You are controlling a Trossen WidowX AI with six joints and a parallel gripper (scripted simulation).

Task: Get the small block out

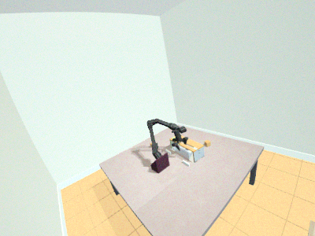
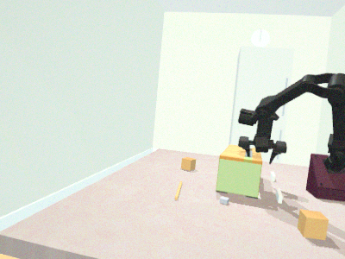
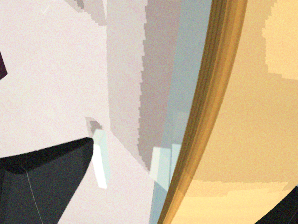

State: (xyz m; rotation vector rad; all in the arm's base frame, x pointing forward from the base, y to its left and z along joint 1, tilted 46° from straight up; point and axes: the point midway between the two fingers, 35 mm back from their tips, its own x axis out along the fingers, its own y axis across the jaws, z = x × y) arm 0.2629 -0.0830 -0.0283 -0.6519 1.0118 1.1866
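The box [image 1: 198, 154] [image 2: 238, 178] stands upright, with an orange top and a green end towards the exterior camera. Its clear front panel [image 3: 186, 75] shows in the wrist view. A small pale grey block [image 2: 224, 200] lies on the table just outside the green end; I cannot tell if it is the shelf block. No block can be made out on the shelf, which is mostly hidden. My gripper [image 1: 181, 145] [image 2: 260, 158] [image 3: 167, 158] is open and empty. It points down at the box's front top edge, one finger over the top, the other outside the front.
White strips [image 1: 186, 163] [image 2: 279, 195] [image 3: 101, 160] lie in front of the box. One orange cube [image 1: 207, 143] [image 2: 188, 164] stands behind it, another orange cube [image 2: 313, 224] off the green end. A yellow stick [image 2: 178, 191] lies behind. The maroon block [image 1: 161, 163] [image 2: 323, 177] is by the arm's base.
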